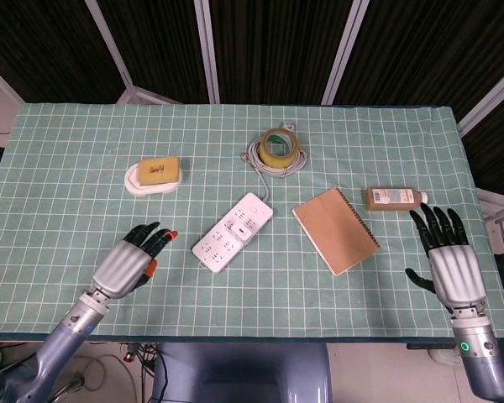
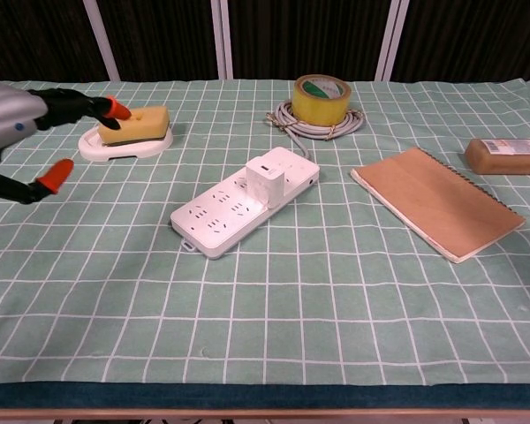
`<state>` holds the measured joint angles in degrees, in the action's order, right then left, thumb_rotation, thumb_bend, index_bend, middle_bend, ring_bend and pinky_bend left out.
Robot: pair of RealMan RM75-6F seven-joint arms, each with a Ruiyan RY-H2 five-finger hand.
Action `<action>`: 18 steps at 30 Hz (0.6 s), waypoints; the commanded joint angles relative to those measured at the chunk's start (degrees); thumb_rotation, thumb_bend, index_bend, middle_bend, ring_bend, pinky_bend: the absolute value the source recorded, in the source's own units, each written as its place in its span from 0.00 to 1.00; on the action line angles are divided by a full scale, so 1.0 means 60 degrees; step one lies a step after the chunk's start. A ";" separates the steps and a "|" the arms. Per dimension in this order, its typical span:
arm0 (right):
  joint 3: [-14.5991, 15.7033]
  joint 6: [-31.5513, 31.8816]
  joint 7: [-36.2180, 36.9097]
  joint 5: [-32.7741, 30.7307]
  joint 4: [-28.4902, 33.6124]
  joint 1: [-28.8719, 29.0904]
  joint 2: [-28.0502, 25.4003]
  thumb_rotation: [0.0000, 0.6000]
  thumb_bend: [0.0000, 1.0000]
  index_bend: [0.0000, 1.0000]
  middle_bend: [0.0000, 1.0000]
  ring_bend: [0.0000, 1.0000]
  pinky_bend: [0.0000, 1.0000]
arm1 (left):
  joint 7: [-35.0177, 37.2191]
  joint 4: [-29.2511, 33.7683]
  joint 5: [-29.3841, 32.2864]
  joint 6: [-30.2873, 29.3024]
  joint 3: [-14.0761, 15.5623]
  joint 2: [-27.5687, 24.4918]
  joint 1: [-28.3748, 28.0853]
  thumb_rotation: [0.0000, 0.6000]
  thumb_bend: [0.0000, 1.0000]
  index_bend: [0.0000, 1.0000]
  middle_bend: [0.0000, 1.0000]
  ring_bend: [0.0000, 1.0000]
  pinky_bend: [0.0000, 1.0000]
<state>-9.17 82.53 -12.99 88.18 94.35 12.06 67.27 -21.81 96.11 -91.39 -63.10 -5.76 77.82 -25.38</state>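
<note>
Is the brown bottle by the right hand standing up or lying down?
Lying down. The brown bottle rests on its side on the tablecloth, label up, white cap toward the table's right edge, just beyond the right hand.

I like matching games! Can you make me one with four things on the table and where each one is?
Things:
1. sponge
2. tape roll
3. bottle
4. power strip

Places:
A. just ahead of the right hand
B. in the middle of the table, with a white plug in it
C. on a white dish
D. on a coil of grey cable

Right pairs: 1-C, 2-D, 3-A, 4-B
</note>
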 commanded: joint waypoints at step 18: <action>-0.0362 -0.0915 -0.1753 -0.0318 0.1570 0.0912 -0.0260 1.00 0.17 0.00 0.00 0.00 0.00 | -0.1381 -0.0815 0.1904 0.1869 -0.0235 0.1910 -0.1411 1.00 0.61 0.23 0.26 0.12 0.20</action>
<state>-11.27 77.51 -22.97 86.60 103.35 17.13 65.47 -29.75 91.70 -80.54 -52.26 -7.26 88.68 -33.45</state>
